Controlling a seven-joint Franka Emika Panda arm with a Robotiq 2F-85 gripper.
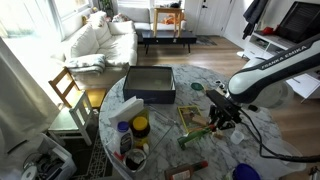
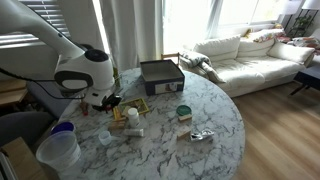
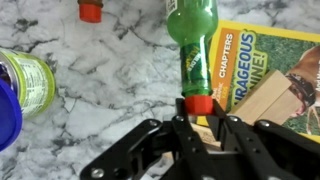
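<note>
A green plastic bottle [image 3: 192,30] with a red cap [image 3: 198,103] is held by its cap above the marble table [image 3: 110,70], partly over a National Geographic booklet [image 3: 262,55]. In the wrist view my gripper [image 3: 200,125] has its two fingers pressed against either side of the red cap. A pale wooden block [image 3: 275,100] lies on the booklet just beside the fingers. In both exterior views the gripper [image 1: 222,112] [image 2: 108,100] is a little above the tabletop beside the booklet [image 1: 192,120].
A dark square box [image 1: 150,85] [image 2: 160,73] sits near the table's edge. A white bottle [image 1: 122,135], a yellow-lidded jar [image 1: 141,127], a green-lidded jar [image 2: 184,112], crumpled foil [image 2: 202,134] and a clear tub [image 2: 60,150] stand around. A wooden chair [image 1: 68,90] and a sofa [image 2: 250,60] lie beyond.
</note>
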